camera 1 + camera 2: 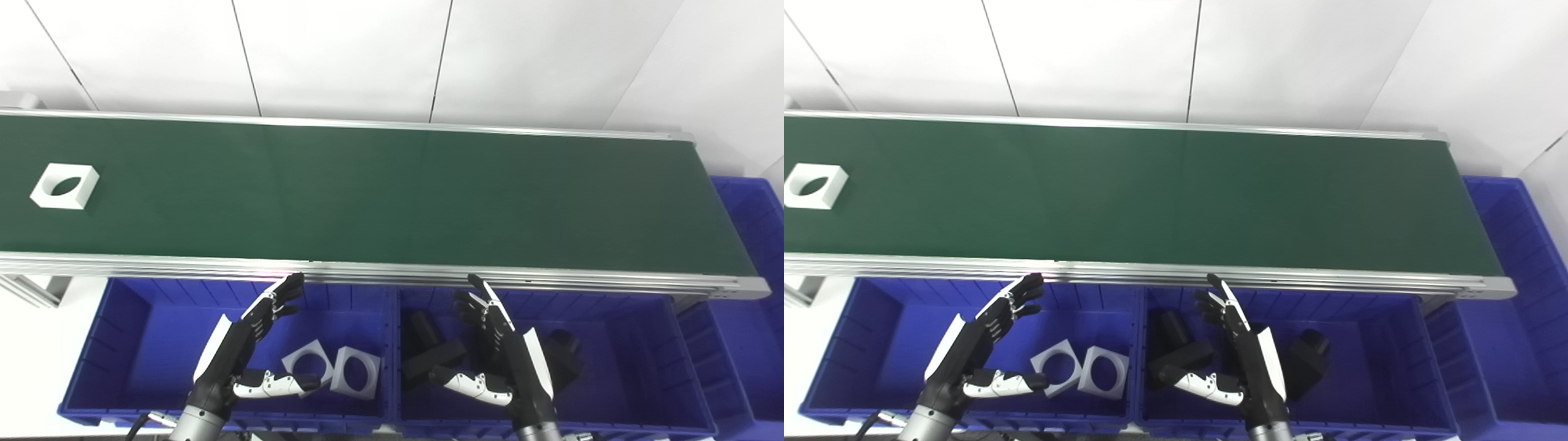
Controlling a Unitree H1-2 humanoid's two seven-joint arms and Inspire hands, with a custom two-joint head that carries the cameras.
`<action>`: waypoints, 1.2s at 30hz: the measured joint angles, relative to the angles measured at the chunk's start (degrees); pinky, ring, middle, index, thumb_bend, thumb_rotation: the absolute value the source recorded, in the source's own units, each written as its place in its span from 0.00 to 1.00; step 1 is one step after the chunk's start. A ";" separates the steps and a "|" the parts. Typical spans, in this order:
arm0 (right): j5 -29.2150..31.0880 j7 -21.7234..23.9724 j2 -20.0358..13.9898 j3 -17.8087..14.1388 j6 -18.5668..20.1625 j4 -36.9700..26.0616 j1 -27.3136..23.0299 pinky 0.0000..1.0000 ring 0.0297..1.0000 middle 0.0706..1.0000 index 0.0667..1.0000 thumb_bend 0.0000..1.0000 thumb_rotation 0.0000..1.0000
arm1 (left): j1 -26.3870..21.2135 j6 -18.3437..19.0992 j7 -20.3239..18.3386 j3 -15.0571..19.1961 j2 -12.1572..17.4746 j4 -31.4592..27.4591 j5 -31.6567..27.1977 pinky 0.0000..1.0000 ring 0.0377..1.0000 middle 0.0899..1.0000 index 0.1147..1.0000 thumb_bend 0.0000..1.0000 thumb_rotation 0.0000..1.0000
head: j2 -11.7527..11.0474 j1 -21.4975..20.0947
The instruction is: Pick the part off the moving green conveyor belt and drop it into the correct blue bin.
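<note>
A white square part with a round hole lies flat at the belt's far left, no long axis. The left bin holds two white parts, the right bin black ones. Left hand and right hand hover splayed, empty

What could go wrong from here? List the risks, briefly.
1. The white part sits at the belt's far left end, well away from both open hands; a late reach by the left hand could miss it.
2. The part's flat, square shape with a hole may slip from the fingers.
3. The left bin holds white parts, the right bin black ones; a drop near the shared wall could land wrong.
</note>
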 measured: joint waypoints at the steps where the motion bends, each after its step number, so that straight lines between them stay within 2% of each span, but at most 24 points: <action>1: -0.01 -0.01 0.00 0.00 0.00 0.00 0.00 0.77 0.80 0.82 0.94 0.88 0.43 | 0.00 0.00 0.00 0.01 0.00 0.00 0.00 0.82 0.88 0.90 0.88 0.90 0.37 | -0.09 -0.09; 13: -0.17 -0.07 0.38 0.24 0.00 0.15 -0.06 0.78 0.80 0.82 0.94 0.87 0.41 | 0.00 0.00 -0.42 0.45 0.23 0.00 -0.61 0.82 0.88 0.90 0.88 0.89 0.37 | -0.17 0.88; 14: -0.27 -0.07 0.44 0.35 0.00 0.15 -0.07 0.78 0.81 0.82 0.95 0.87 0.41 | 0.01 0.00 -0.47 0.53 0.29 -0.03 -0.74 0.82 0.88 0.90 0.88 0.89 0.36 | -0.17 1.23; 15: -0.45 -0.08 0.45 0.45 0.00 0.15 -0.06 0.78 0.81 0.82 0.95 0.87 0.41 | 0.03 0.00 -0.57 0.61 0.32 -0.09 -1.11 0.83 0.88 0.90 0.88 0.89 0.36 | -0.52 3.49; 17: -0.63 -0.07 0.44 0.57 0.00 0.15 -0.03 0.78 0.81 0.82 0.94 0.87 0.41 | 0.10 0.00 -1.20 0.87 0.34 -0.40 -1.46 0.84 0.88 0.90 0.88 0.89 0.34 | -0.53 3.52; 19: -0.39 -0.08 0.41 0.59 0.00 0.16 0.01 0.79 0.81 0.82 0.95 0.86 0.40 | 0.38 0.00 -2.25 1.07 0.33 -1.15 -2.55 0.84 0.88 0.89 0.87 0.90 0.35 | -1.75 9.02; 20: -0.14 -0.12 0.30 0.64 -0.03 0.24 0.03 0.79 0.81 0.82 0.95 0.86 0.40 | 0.69 0.00 -2.63 1.17 0.30 -2.08 -2.59 0.84 0.88 0.89 0.87 0.90 0.35 | -1.76 9.05; 22: 0.67 -0.17 -0.47 0.94 -0.10 0.67 0.03 0.79 0.81 0.83 0.95 0.86 0.41 | 1.14 -0.02 -3.02 1.24 0.19 -3.64 -2.89 0.84 0.88 0.88 0.86 0.90 0.35 | -2.98 14.74; 25: 1.84 -0.21 -2.16 1.48 -0.12 1.04 0.03 0.79 0.82 0.84 0.95 0.86 0.41 | 1.24 -0.01 -3.49 1.36 0.05 -6.04 -3.06 0.83 0.87 0.88 0.87 0.89 0.31 | -3.51 16.26; 26: 2.39 -0.21 -2.69 1.48 -0.14 1.19 0.02 0.80 0.82 0.84 0.96 0.85 0.42 | 1.11 -0.02 -3.51 1.46 0.05 -6.90 -3.03 0.83 0.88 0.88 0.87 0.88 0.31 | -5.08 20.52; 32: 4.45 -1.80 -5.71 2.41 -0.19 3.15 -0.46 0.76 0.81 0.83 0.96 0.85 0.42 | -1.96 -0.03 -3.48 2.58 0.19 -10.69 -0.99 0.80 0.87 0.89 0.86 0.87 0.30 | -7.29 24.08; 36: 6.49 -2.30 -6.58 3.21 -0.20 4.43 -0.80 0.77 0.81 0.84 0.96 0.85 0.41 | -4.43 -0.03 -3.36 4.20 0.51 -11.94 0.14 0.80 0.87 0.89 0.86 0.87 0.30 | -9.22 26.71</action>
